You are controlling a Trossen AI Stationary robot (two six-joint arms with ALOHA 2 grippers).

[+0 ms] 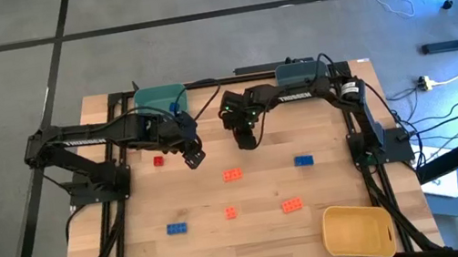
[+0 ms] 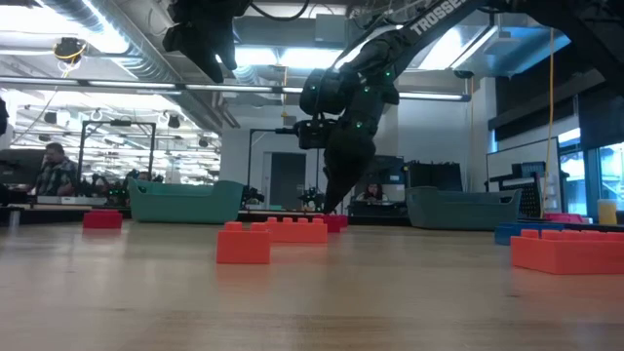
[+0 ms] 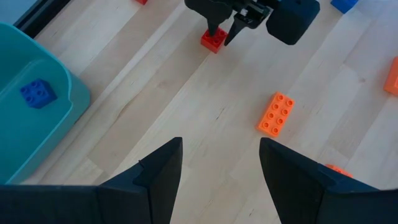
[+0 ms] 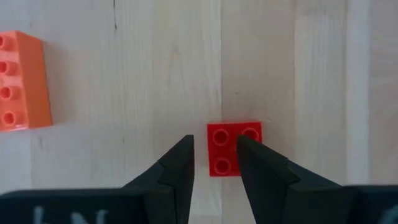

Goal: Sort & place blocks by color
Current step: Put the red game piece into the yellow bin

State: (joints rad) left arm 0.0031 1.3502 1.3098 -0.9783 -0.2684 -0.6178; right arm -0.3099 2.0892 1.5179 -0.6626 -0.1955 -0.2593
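Right claw [image 4: 214, 163] low over the tabletop [image 1: 254, 226], near the middle toward the back edge, fingers part-spread and gripping nothing, a small square red block [image 4: 234, 148] lying just ahead of the tips and a little to one side, partly behind one finger, not pinched; whether touching, cannot tell. Same red block [image 3: 212, 40] visible from the left wrist, sitting right at the right claw's tips. Left claw [image 3: 221, 163] raised above the tabletop, half open, empty, just left of the right one. One blue block [image 3: 38, 93] inside the teal bin [image 1: 158, 96] at the back. Scattered on the wood: orange blocks [image 1: 233, 175], [image 1: 230, 211], [image 1: 292, 204], blue blocks [image 1: 304, 161], [image 1: 177, 228], another red [image 1: 159, 161] near the left arm. Grey-blue bin [image 1: 295, 69] at the back, yellow bin [image 1: 356, 229] at the front right corner.
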